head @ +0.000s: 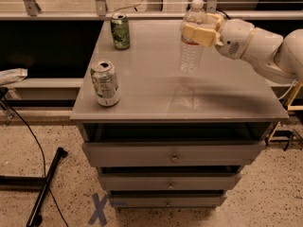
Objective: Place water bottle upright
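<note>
The water bottle (191,46) is clear ribbed plastic with a white cap and a white-and-red label band. It is upright over the right middle of the grey cabinet top (156,89); whether its base touches the top I cannot tell. My gripper (201,30) comes in from the right on a white arm and is shut on the bottle's upper part, its tan fingers (199,34) across the label band.
A white drink can (105,83) stands near the front left of the top. A green can (120,30) stands at the back left. The cabinet has drawers below. A black stand and cable lie on the floor at the left.
</note>
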You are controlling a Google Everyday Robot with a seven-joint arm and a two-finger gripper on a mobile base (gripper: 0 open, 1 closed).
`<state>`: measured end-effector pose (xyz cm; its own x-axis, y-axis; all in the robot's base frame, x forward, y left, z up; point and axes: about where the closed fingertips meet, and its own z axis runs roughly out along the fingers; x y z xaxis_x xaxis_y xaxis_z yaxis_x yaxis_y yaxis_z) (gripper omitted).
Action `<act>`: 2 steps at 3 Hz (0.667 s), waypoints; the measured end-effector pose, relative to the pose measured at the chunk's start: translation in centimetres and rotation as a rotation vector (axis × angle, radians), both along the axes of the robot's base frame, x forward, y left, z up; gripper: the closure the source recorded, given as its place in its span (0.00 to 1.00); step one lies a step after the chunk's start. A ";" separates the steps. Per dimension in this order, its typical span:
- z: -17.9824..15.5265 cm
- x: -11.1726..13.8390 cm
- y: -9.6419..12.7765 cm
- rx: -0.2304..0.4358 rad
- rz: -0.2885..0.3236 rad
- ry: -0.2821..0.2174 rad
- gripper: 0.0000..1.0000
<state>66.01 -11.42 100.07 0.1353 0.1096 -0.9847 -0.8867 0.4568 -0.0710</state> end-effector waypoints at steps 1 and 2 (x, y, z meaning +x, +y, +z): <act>-1.3 -0.3 0.9 -0.021 0.029 -0.002 0.84; -2.9 -0.2 1.0 -0.037 0.027 0.010 0.68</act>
<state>65.77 -10.42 97.17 0.1233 0.0769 -0.9894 -0.8995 0.4297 -0.0787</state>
